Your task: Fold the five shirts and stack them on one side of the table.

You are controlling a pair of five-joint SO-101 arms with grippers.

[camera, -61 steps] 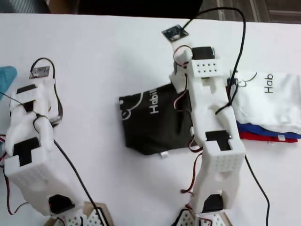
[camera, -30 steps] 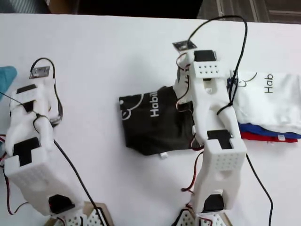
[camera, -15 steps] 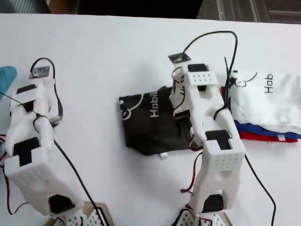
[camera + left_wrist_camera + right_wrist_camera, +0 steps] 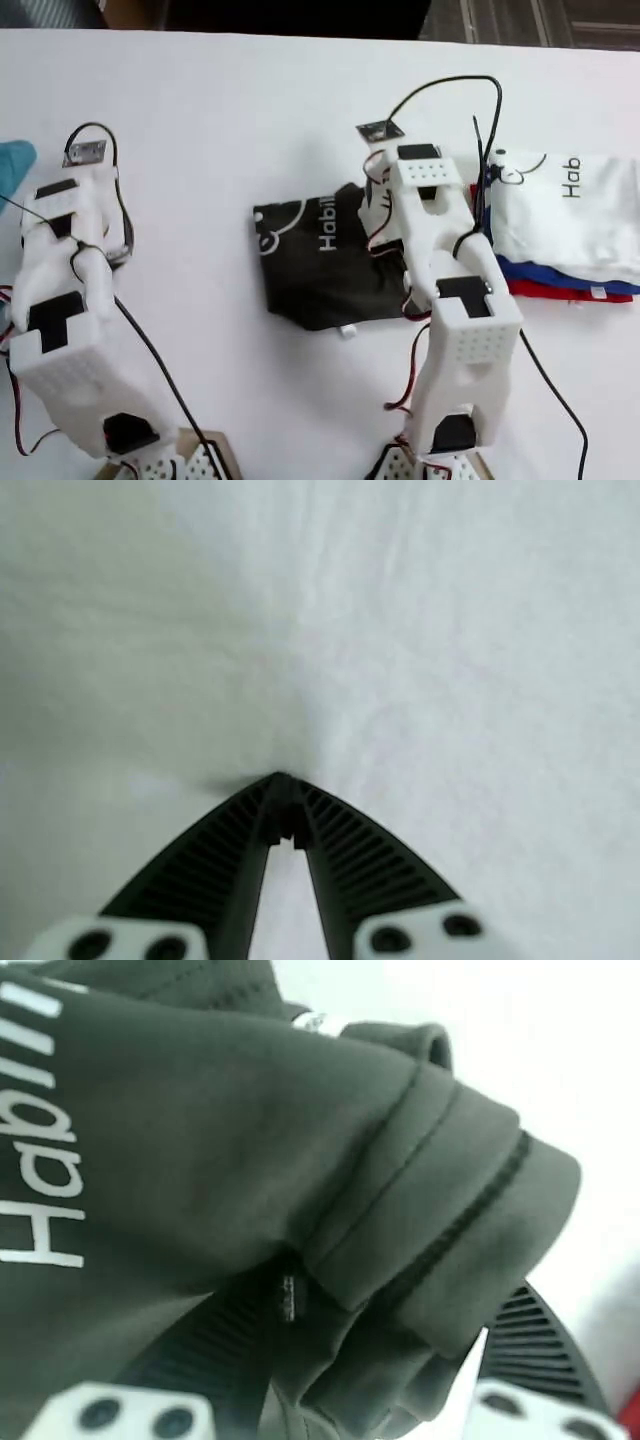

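**High view, left to right.** The left arm (image 4: 65,270) lies folded at the left edge of the white table (image 4: 220,110). The claw tips of the left gripper (image 4: 283,795) are pressed together on nothing, over bare tabletop. At centre is the folded black shirt (image 4: 320,265), long axis roughly left to right, white lettering turned on end. The right arm (image 4: 450,290) covers its right edge, and the right gripper (image 4: 400,1290) is open around a thick fold of hem. At far right is a stack of shirts (image 4: 570,215), white over blue and red
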